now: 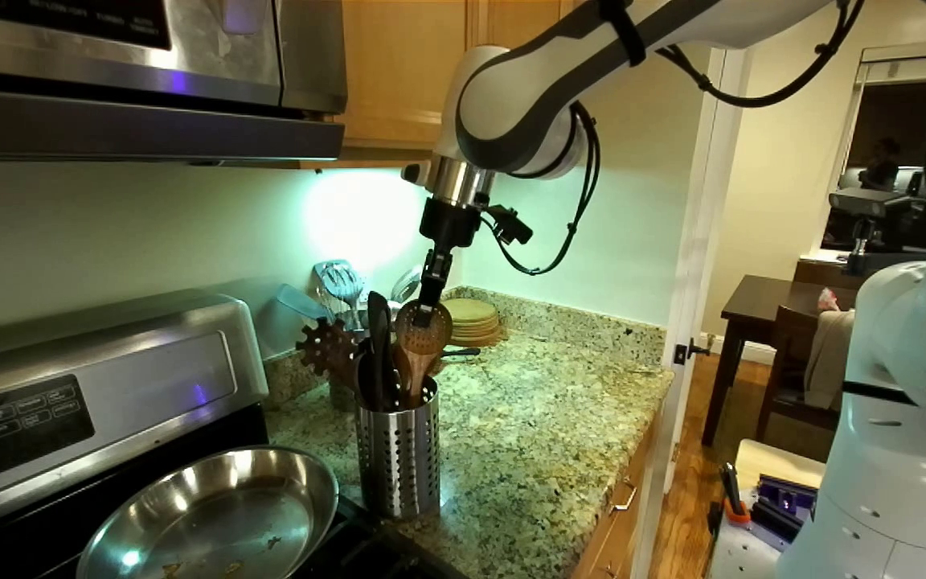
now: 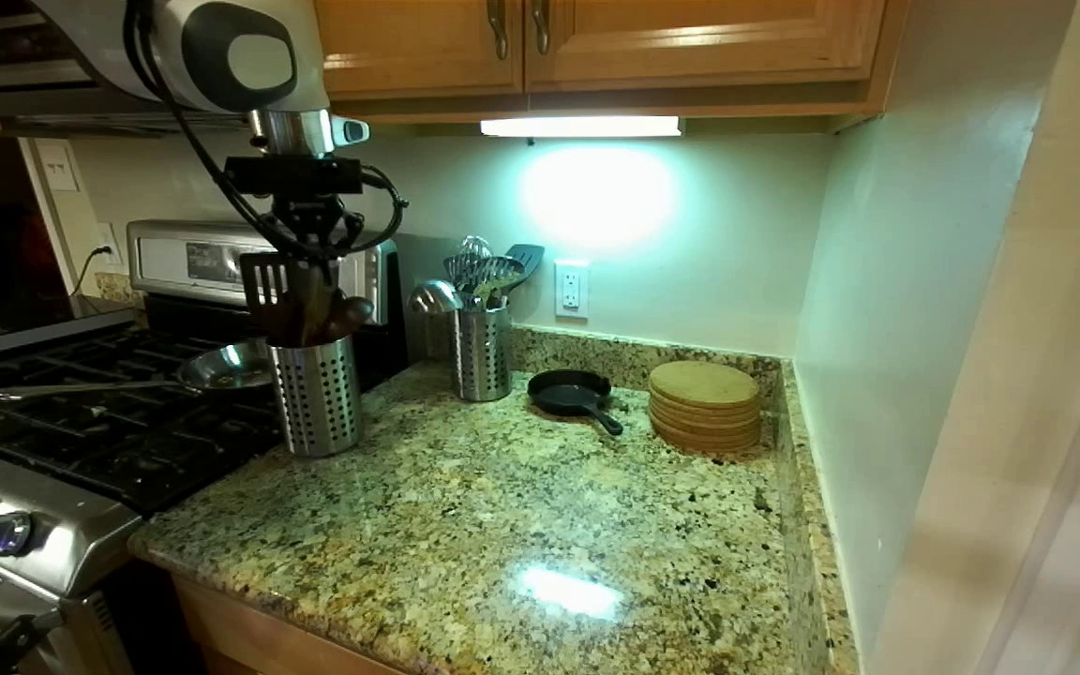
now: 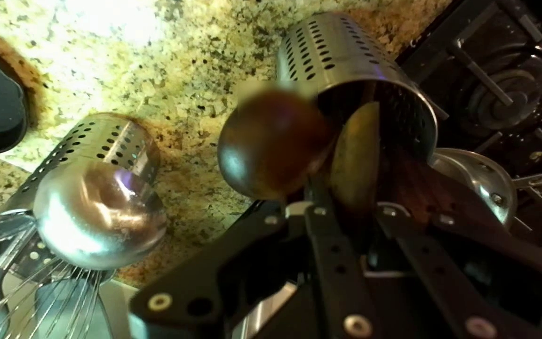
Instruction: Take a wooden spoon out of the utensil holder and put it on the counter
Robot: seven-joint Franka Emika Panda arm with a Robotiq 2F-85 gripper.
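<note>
The utensil holder [image 1: 399, 470] stands upright on the speckled counter [image 1: 527, 426] beside the stove; it also shows in an exterior view [image 2: 315, 403] and the wrist view [image 3: 320, 49]. The light-brown wooden spoon [image 1: 423, 347] stands in it, bowl up; the wrist view shows it nearly edge-on [image 3: 358, 150]. My gripper [image 1: 426, 310] is above the holder, at the spoon's bowl. In the wrist view the fingers [image 3: 353, 202] are close together with the spoon between them and look shut on it. The fingertips are partly dark and hidden. Darker utensils, including a round brown ladle [image 3: 271, 141], crowd around it.
A second metal holder [image 2: 481, 356] with a steel ladle [image 2: 435, 296] and whisk stands behind. A small black skillet [image 2: 570, 392] and stacked round boards [image 2: 704, 408] sit towards the back. A steel pan [image 1: 222, 515] is on the stove. Cabinets and a microwave hang overhead.
</note>
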